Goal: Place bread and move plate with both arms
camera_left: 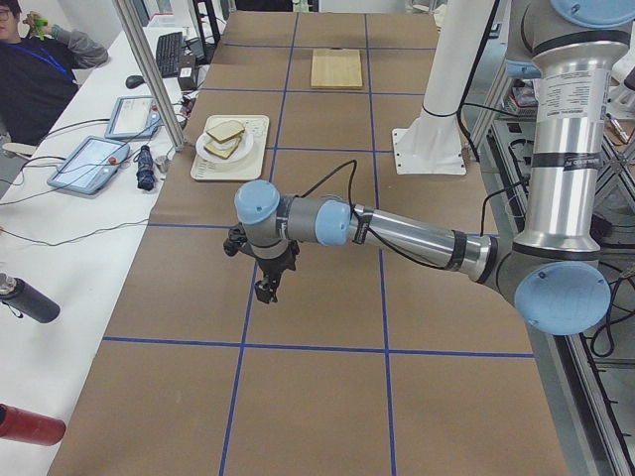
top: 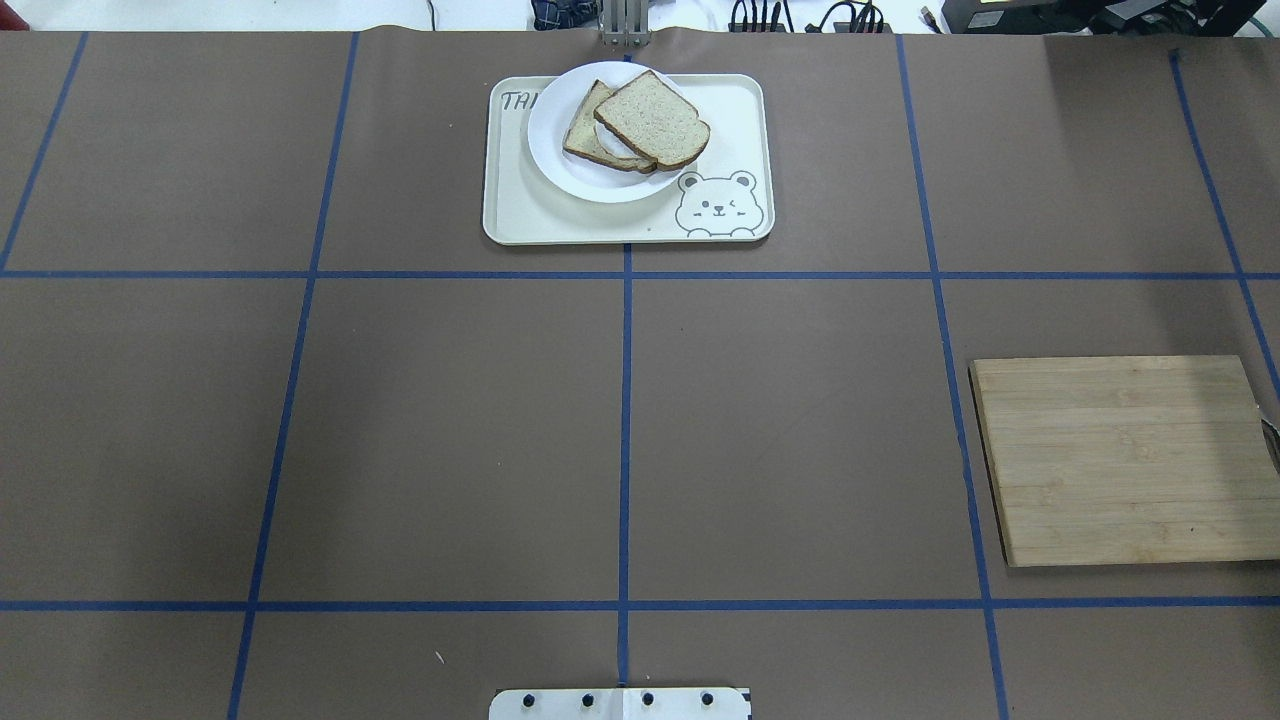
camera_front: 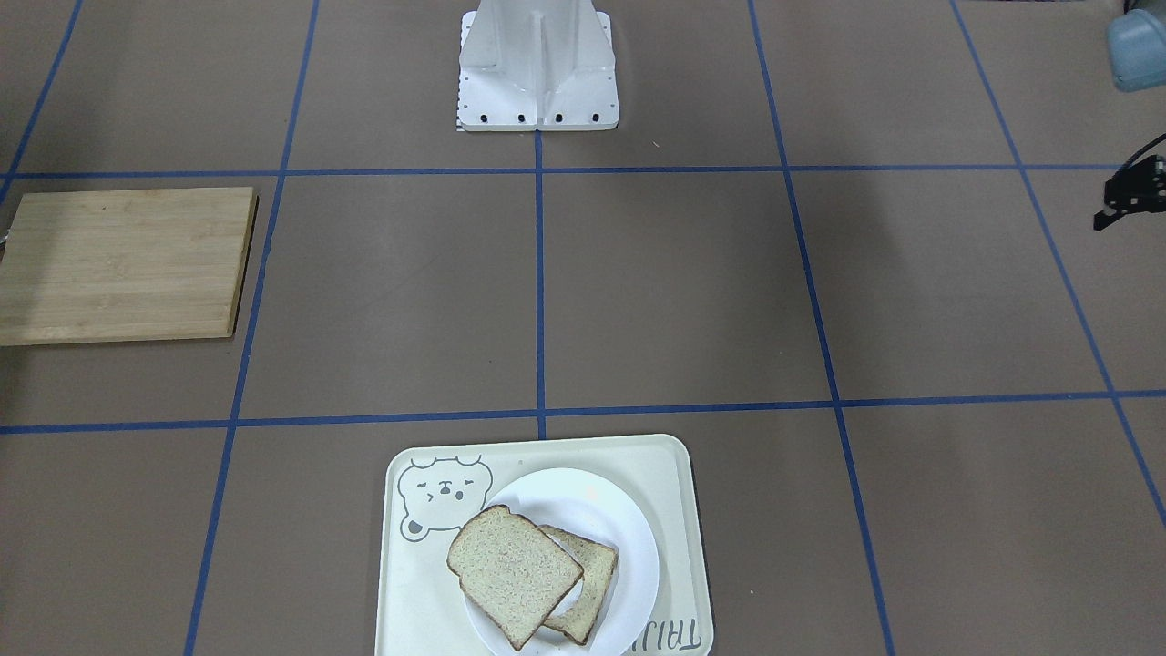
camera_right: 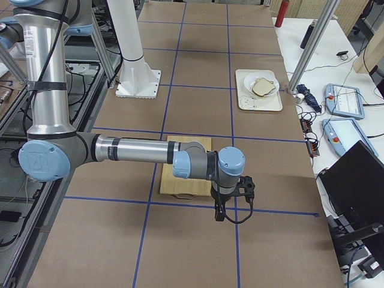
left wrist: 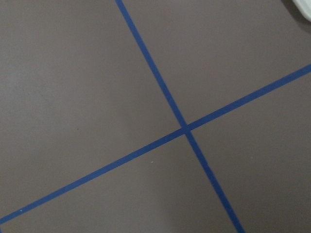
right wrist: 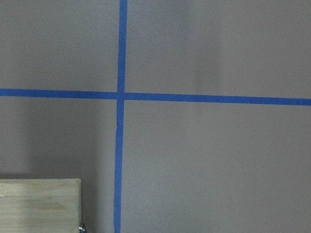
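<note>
A brown-covered table [camera_front: 683, 292], marked into squares by blue tape, fills every view. In the left side view the near left arm [camera_left: 407, 233] lies stretched low across the middle of the frame. In the right side view the near right arm [camera_right: 132, 151] reaches the same way across the centre. The white pedestal [camera_front: 537, 64] stands at the top centre of the front-facing view. A wooden cutting board [camera_front: 123, 264] lies flat at that view's left edge, and at the right edge of the overhead view. A cream tray [camera_front: 410, 592] with a bear drawing sits at the bottom centre of the front-facing view and at the top centre of the overhead view. The plate [camera_front: 583, 497] rests on the tray, toward its end away from the bear. The bread [camera_front: 515, 574] lies on the plate, its dark crust overhanging the rim on the bear's side. It partly covers a second slice [camera_front: 597, 574]. The left gripper [camera_left: 266, 291] points down over a tape line in the lower left of the left side view, well apart from the tray. Only a black part of it shows at the right edge of the front-facing view, but its fingers are wide open. The right gripper [camera_right: 221, 215] hangs just beyond the board's near edge, and it is wide open too.
</note>
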### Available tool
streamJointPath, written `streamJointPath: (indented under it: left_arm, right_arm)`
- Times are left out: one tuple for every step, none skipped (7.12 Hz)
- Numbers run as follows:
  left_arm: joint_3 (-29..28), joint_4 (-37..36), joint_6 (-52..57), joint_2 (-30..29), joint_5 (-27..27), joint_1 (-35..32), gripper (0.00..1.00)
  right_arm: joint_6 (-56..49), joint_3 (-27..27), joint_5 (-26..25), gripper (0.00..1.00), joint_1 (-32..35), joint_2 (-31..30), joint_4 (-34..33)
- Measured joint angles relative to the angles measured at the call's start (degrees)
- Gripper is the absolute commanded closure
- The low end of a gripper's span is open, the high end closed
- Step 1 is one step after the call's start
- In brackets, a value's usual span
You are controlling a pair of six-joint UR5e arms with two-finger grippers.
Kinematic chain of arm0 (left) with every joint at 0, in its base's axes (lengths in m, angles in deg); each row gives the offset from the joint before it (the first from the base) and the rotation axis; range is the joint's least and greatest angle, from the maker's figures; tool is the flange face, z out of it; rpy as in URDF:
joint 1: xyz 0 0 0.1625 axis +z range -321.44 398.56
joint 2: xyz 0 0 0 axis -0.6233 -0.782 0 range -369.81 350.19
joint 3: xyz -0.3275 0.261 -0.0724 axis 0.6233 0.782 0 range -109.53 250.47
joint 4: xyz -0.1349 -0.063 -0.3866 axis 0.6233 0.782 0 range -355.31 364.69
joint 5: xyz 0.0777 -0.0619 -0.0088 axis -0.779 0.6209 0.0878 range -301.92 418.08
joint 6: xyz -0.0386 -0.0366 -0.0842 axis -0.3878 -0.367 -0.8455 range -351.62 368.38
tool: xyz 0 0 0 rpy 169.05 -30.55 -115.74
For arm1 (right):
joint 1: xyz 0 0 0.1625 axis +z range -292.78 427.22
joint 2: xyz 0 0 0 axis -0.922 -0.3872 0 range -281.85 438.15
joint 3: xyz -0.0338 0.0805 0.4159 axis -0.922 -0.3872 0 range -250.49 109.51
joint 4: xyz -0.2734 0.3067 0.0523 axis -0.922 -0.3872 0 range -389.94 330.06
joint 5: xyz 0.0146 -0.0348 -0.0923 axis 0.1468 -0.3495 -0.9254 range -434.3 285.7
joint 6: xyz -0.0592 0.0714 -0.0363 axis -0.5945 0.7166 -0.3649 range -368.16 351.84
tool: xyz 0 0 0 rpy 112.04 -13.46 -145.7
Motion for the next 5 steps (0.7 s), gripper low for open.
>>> streamJointPath:
  left_arm:
    - [-0.64, 0.03, 1.65, 1.81, -0.27, -3.08, 0.01]
    - [-0.96, 0.02, 2.24, 2.7, -1.85, -4.63, 0.01]
    - [-1.05, -0.03, 2.39, 2.98, -4.62, -5.27, 0.01]
    - [-1.03, 0.04, 2.4, 3.32, -6.87, -5.48, 0.01]
    - [-0.9, 0.21, 2.45, 3.5, -7.84, -5.52, 0.01]
  right_arm:
    - [-0.03, 0.1, 0.02, 0.0, 0.0, 0.01, 0.0]
    - [-0.06, 0.13, 0.03, 0.0, 0.0, 0.04, 0.02]
    - [-0.09, 0.15, 0.03, 0.0, 0.0, 0.07, 0.06]
    - [-0.08, 0.16, 0.03, 0.0, 0.0, 0.07, 0.08]
    - [-0.06, 0.19, 0.03, 0.0, 0.0, 0.08, 0.09]
